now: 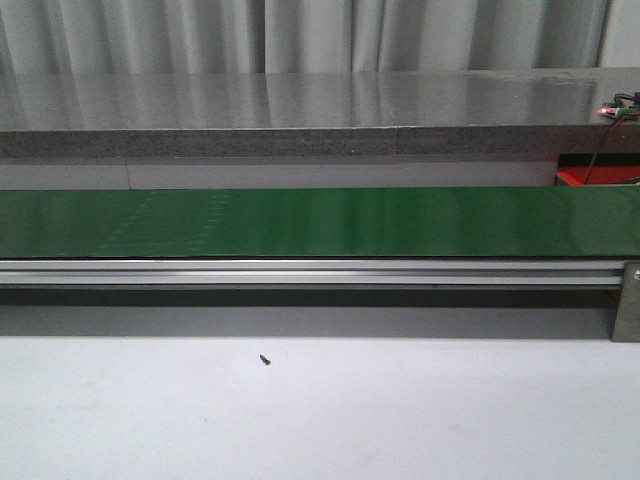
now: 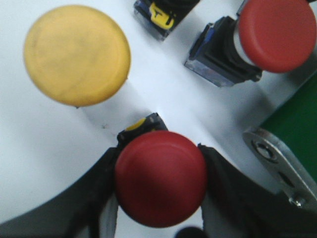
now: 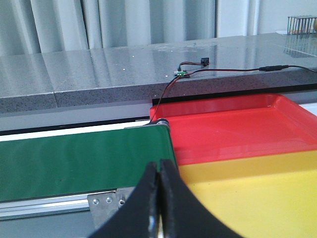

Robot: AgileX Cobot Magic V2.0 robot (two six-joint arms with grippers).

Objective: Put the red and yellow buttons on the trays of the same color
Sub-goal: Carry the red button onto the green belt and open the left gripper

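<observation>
Nearest the lens, left wrist view: a red button (image 2: 161, 177) with a domed cap sits between the two dark fingers (image 2: 96, 191) of the left gripper (image 2: 159, 191), which is clenched on it from both sides. A yellow detail shows on the black body just behind the cap. The button rests over a white surface (image 2: 39, 148). Near it lie a yellow button (image 2: 77, 55), cap toward the camera and blurred; a second red button (image 2: 270, 37) lying on its side with a black and blue base; and part of a black and yellow switch block (image 2: 162, 15) at the frame edge. Any writing on these parts is too blurred to read. A metal bracket (image 2: 277, 166) and a patch of green belt (image 2: 297, 129) lie beside them.

Right wrist view: the right gripper (image 3: 159, 198) has its two dark fingers pressed together with nothing between them. Beyond it lie a yellow tray (image 3: 257, 193) and, touching its far edge, a red tray (image 3: 233, 124); both are beside the end of the green conveyor belt (image 3: 79, 161). A small circuit board (image 3: 182, 74) with red and black wires rests on the grey counter (image 3: 99, 69).

Front view: the conveyor belt (image 1: 320, 222) spans the frame above an aluminium rail (image 1: 300, 272); a small dark speck (image 1: 265, 360) lies on the white table (image 1: 320, 420). No labels are legible.
</observation>
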